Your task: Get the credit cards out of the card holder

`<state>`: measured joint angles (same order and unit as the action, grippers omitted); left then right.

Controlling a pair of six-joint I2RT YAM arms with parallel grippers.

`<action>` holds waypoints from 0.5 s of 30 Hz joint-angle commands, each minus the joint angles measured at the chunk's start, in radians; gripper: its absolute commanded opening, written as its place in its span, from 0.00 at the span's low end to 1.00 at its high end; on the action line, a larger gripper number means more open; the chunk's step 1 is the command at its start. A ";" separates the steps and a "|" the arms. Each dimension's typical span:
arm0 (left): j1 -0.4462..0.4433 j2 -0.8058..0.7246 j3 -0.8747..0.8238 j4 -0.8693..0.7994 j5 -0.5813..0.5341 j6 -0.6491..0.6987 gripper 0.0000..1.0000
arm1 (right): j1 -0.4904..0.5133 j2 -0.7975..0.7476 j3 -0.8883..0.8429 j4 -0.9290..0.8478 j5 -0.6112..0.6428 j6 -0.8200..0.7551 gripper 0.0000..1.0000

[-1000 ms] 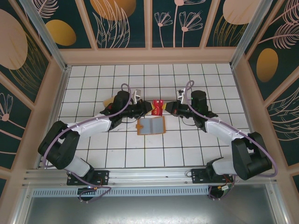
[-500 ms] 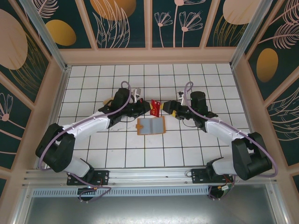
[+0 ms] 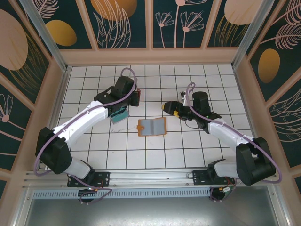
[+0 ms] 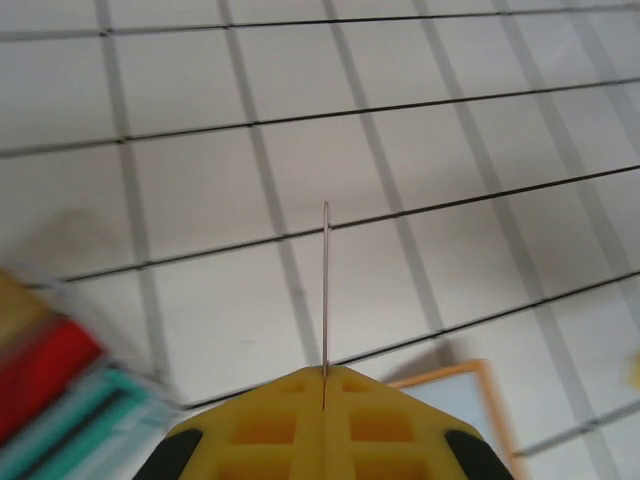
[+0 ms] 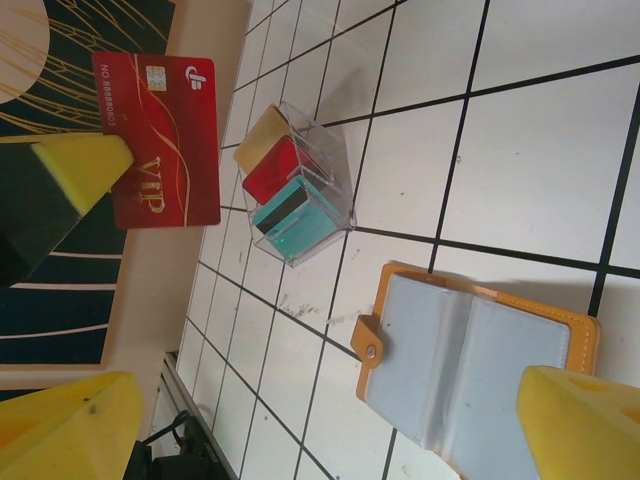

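Observation:
The card holder (image 3: 152,126) lies open on the tiles, orange-brown with grey-blue pockets (image 5: 478,350). One corner of it shows in the left wrist view (image 4: 452,402). My left gripper (image 3: 135,99) is shut on a red credit card (image 5: 155,140), which is seen edge-on between its yellow fingers (image 4: 325,290). It holds the card in the air above and beside a clear box (image 3: 120,114). That box holds tan, red and teal credit cards (image 5: 290,200). My right gripper (image 3: 167,107) hangs open and empty just right of the card holder's far edge, with its jaws wide apart (image 5: 320,430).
Dark green patterned walls with beige frames ring the white tiled floor (image 3: 188,141). The clear box (image 4: 50,385) sits about one tile left of the card holder.
My right gripper has opened and let go of the red card. My left arm has carried the card left, away from the right gripper and toward the clear box.

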<state>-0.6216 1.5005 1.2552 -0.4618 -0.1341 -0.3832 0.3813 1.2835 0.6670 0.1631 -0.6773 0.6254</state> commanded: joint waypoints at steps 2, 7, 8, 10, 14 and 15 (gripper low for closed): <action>0.012 0.030 0.053 -0.142 -0.182 0.295 0.00 | -0.006 -0.025 0.031 -0.008 0.009 -0.037 0.97; 0.025 0.010 -0.002 -0.099 -0.242 0.543 0.00 | -0.020 -0.036 0.023 -0.004 0.004 -0.044 0.97; 0.030 -0.001 -0.016 -0.083 -0.237 0.567 0.00 | -0.023 -0.039 0.022 -0.004 0.003 -0.044 0.97; 0.034 -0.017 -0.051 -0.054 -0.250 0.632 0.00 | -0.031 -0.047 0.016 -0.002 0.000 -0.045 0.99; 0.035 -0.028 -0.134 0.017 -0.305 0.760 0.00 | -0.039 -0.045 0.009 0.005 -0.019 -0.051 0.99; 0.036 -0.035 -0.161 0.039 -0.306 0.776 0.00 | -0.042 -0.043 0.011 0.004 -0.020 -0.053 0.99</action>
<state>-0.5907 1.4944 1.1500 -0.4900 -0.3843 0.2466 0.3492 1.2587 0.6670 0.1593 -0.6800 0.6003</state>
